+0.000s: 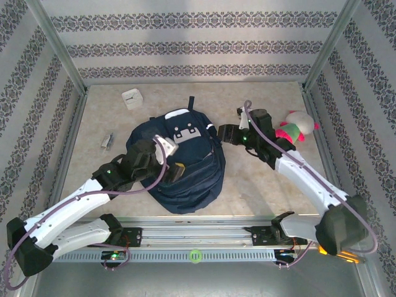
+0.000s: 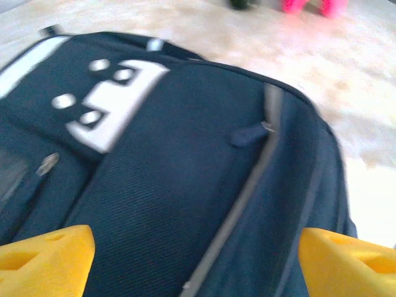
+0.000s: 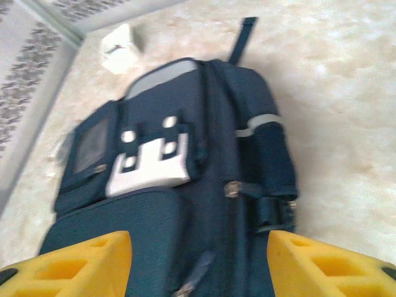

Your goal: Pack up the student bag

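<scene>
I see student bag navy blue, grey-white patch, pale grey stripe. Surface beige, marbled. Walls grey-white stripes with dark floral bands. Plush toy pink, white, green. Cube white. Left end effector pads yellow, right end effector same.

- Top external: you look down from above and behind the arm bases, a wide view taking in the whole table and the student bag.
- Left wrist: you sit close over the bag, facing the far right, toward the pink toy.
- Right wrist: you stand slightly farther back, facing the far left corner and the white box.
- Shared: all three views show the bag's grey-white patch.
</scene>
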`<state>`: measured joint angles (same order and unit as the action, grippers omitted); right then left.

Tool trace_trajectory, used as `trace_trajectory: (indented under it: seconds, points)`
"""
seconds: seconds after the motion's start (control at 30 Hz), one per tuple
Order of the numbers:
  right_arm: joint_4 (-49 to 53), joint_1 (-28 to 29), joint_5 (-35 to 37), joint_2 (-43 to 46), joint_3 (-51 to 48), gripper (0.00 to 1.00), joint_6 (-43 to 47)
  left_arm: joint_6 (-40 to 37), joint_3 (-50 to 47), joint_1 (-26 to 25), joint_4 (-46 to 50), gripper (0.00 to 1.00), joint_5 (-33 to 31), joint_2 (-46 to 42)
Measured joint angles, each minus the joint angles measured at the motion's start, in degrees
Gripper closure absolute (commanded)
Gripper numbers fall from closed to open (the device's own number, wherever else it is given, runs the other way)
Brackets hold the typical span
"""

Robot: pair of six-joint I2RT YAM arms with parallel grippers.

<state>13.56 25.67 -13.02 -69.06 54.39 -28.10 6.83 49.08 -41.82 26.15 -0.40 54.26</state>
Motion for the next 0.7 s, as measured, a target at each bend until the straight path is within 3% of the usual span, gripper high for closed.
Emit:
trace_trajectory:
  seconds: [0.13, 0.27, 0.5, 0.6, 0.7]
  points:
    - [4.8, 5.0, 0.3, -0.5, 2.7, 0.42, 1.5, 12.2, 0.4, 2.6, 3.4, 0.15, -8.0, -1.9]
    - [7.7, 8.4, 1.2, -2.9, 3.1, 0.45, 1.9, 20.9, -0.6, 5.4, 5.4, 0.16, -10.6, -3.8]
    - [4.1, 10.2, 3.1, -7.1, -9.2, 0.57, -0.5, 32.5, -7.6, 9.3, 6.3, 0.18, -8.2, -4.0]
    - [-2.0, 10.2, 3.7, -9.9, -16.2, 0.56, -2.7, 35.7, -11.5, 9.6, 5.9, 0.19, -5.7, -2.9]
    - [-7.1, 10.5, 3.7, -11.0, -19.1, 0.49, -3.8, 37.9, -13.8, 9.7, 4.5, 0.20, -3.8, -1.6]
